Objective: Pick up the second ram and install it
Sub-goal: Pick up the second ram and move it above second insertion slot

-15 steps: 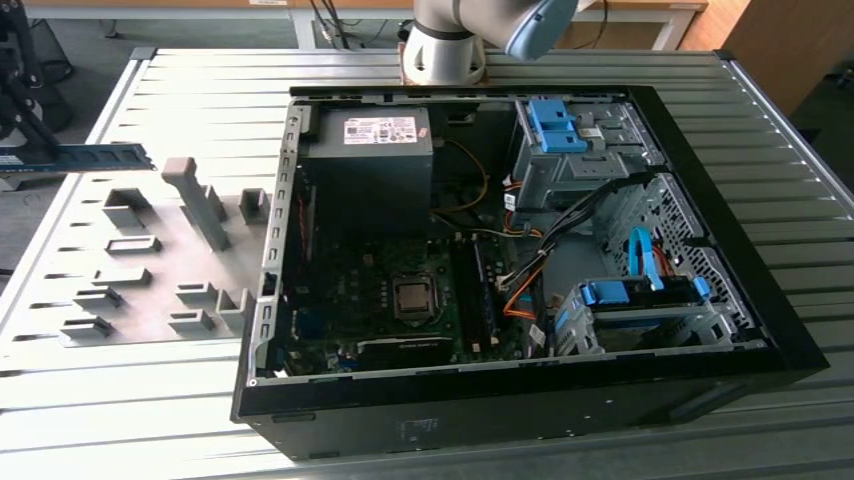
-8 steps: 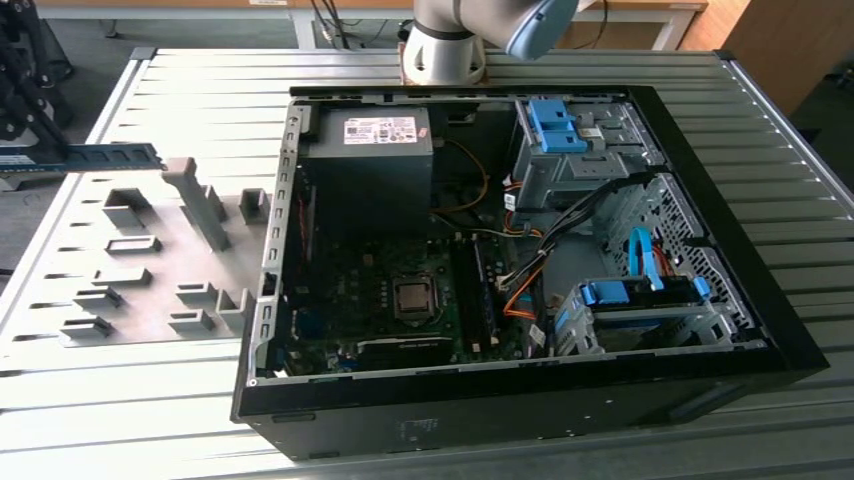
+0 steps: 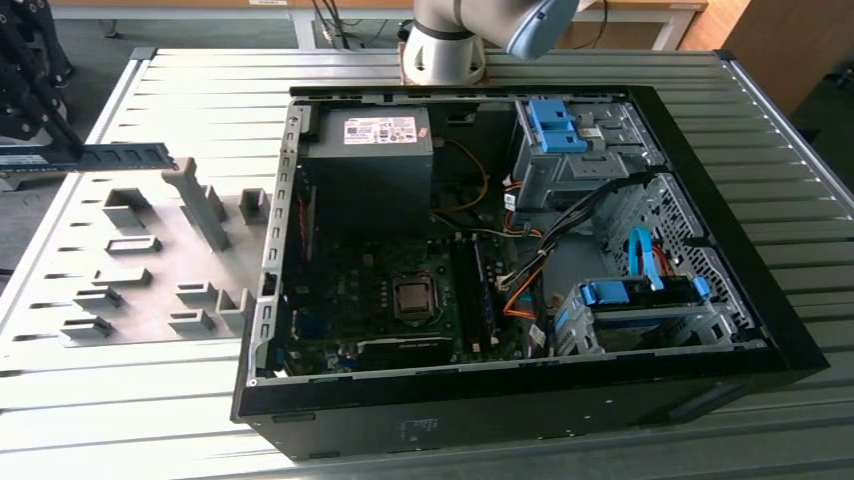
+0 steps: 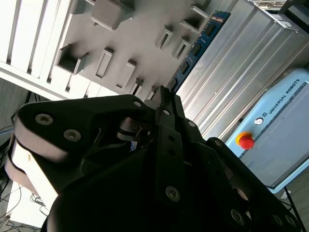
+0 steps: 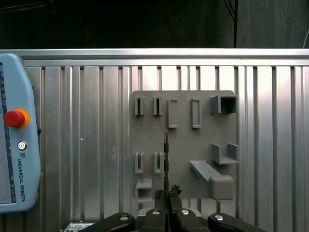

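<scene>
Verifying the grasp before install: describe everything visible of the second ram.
The second ram is a long, narrow blue-green circuit board with a row of black chips. The pincer is shut around the middle. The rest juts out free, roughly level in the exterior view, over the edge of the grey fixture plate, apparently clear of it. In the first wrist view it appears edge-on.

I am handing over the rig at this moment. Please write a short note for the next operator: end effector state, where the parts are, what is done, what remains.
End effector: shut on the second ram, gripped around the middle.
Ram: appears lifted clear, over the grey fixture plate, beside the open computer case.
Done: ram picked up.
Left: ram not yet seated in a motherboard slot.
</scene>
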Available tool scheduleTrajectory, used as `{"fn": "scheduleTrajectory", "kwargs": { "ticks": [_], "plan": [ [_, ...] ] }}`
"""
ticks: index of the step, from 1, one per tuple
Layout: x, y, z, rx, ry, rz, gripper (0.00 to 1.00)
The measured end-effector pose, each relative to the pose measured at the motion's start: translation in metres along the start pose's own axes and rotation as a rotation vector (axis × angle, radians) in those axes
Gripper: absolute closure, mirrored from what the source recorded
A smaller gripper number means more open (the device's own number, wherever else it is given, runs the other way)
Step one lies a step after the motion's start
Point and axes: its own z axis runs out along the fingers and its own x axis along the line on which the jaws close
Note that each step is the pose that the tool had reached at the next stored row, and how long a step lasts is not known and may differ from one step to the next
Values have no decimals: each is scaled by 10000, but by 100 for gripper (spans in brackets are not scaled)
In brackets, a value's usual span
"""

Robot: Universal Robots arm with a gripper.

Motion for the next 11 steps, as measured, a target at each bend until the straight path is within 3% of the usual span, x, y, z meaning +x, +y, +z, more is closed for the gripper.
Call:
{"fn": "scheduleTrajectory", "kwargs": {
  "ticks": [11],
  "plan": [
    [-3, -127, 0, 0, 0, 0, 86]
  ]
}}
